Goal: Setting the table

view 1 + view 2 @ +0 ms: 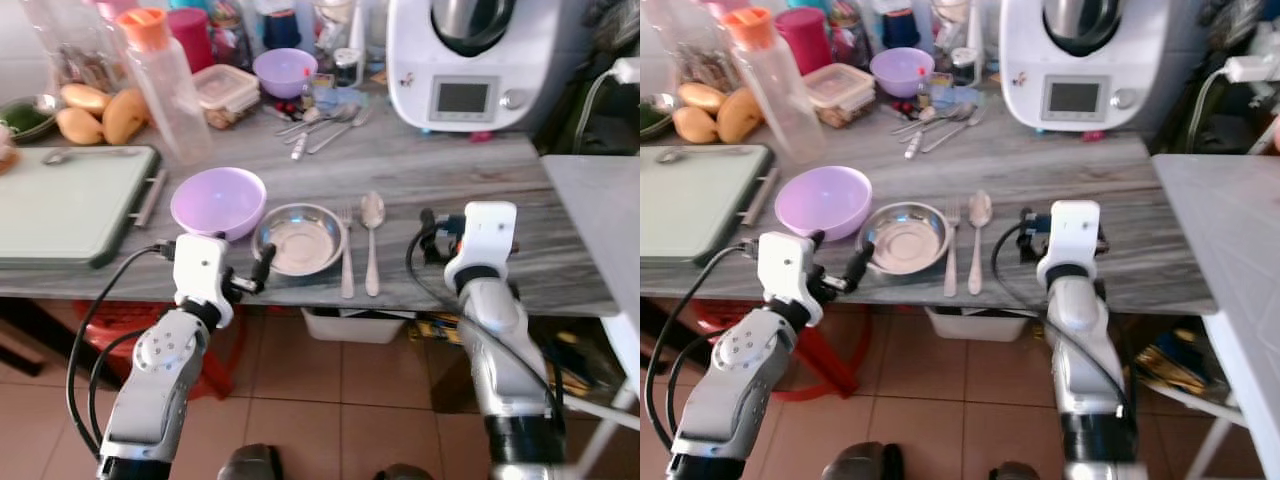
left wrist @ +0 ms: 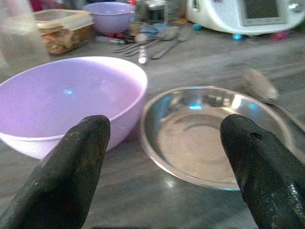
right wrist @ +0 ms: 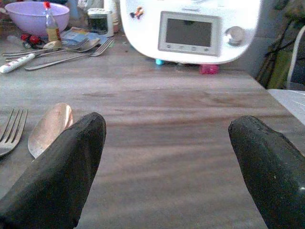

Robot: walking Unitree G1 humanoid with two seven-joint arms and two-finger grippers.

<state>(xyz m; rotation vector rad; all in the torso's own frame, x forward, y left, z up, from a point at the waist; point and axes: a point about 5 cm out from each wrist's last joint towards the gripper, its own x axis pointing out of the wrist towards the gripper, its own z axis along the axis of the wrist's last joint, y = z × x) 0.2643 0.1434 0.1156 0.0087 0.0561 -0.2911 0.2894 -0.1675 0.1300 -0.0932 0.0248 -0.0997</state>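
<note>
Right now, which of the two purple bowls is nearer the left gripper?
The big purple bowl at the counter's front edge, beside the steel bowl. The left gripper is next to it; the other bowl sits far back.

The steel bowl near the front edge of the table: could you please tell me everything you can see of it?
The steel bowl is round, shallow and shiny, apparently stainless metal, with a flat bottom and a broad sloping rim that reflects light. It is empty and sits upright on the grey wood-grain table, near the front edge. The larger lilac bowl is close against its left side; whether they touch is unclear. A fork lies just to its right, then a spoon. The open left end effector is right in front of it, not touching.
</note>
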